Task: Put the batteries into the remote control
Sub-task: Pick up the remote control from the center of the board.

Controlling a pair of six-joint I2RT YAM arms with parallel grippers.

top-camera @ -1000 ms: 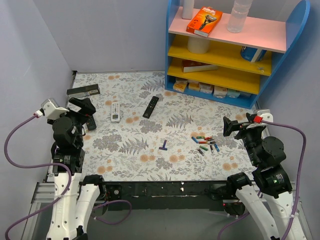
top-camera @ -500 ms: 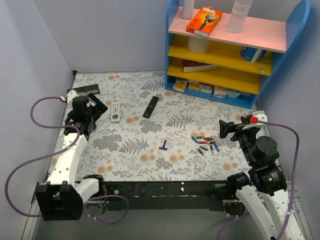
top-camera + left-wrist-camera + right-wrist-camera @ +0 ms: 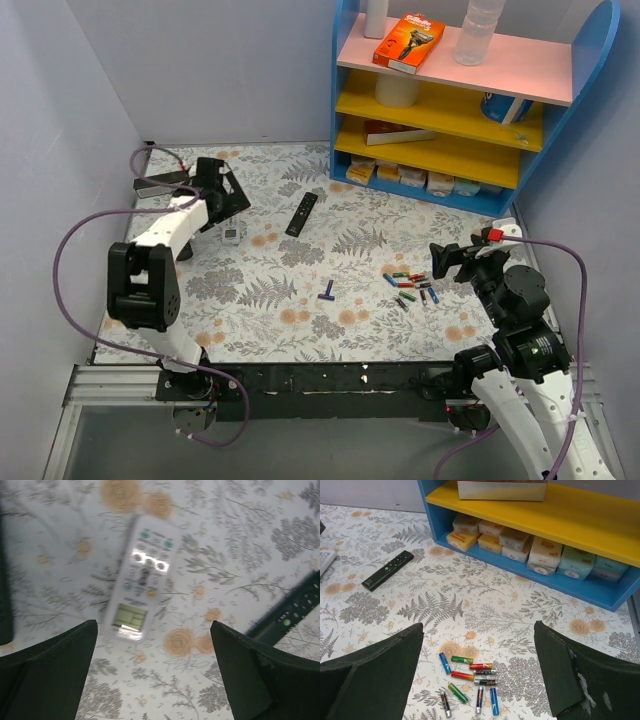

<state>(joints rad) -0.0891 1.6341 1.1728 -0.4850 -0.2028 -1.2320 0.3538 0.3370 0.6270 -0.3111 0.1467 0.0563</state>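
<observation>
Batteries (image 3: 463, 675) lie clustered under the released right gripper (image 3: 479, 630). Left gripper (image 3: 152, 645), also released, hangs over the white remote (image 3: 142, 580), near the remote control (image 3: 292, 611).

Robot lab test cell: plain partition walls (image 3: 230, 70), floral-cloth table (image 3: 300, 290), bright toy-like shelf (image 3: 450, 112) of household goods.

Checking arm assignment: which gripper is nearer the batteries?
Right. The right gripper hangs just beside the batteries; the left gripper is far off, over the white remote.
</observation>
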